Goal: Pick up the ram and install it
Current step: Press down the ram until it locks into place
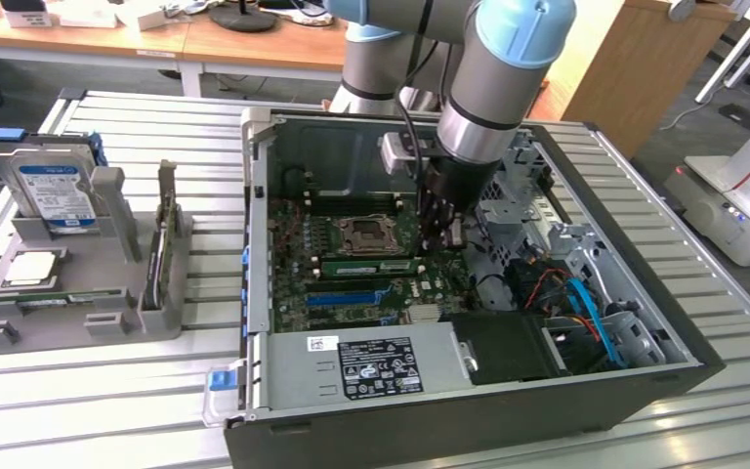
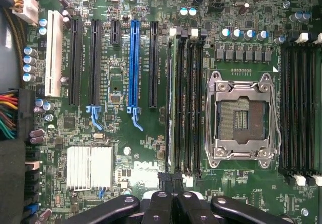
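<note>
- The gripper (image 1: 443,234), with fingers brought together, is seen low inside the open computer case (image 1: 636,293).
- The ram (image 2: 171,100) is seated upright in a motherboard (image 2: 115,158) slot beside the empty processor socket (image 2: 244,116).

Computer case (image 1: 636,391) on slatted table (image 1: 75,410); parts holder (image 1: 114,293) to exterior view's left; motherboard (image 1: 349,293) inside case; gripper (image 1: 437,230) above it.
</note>
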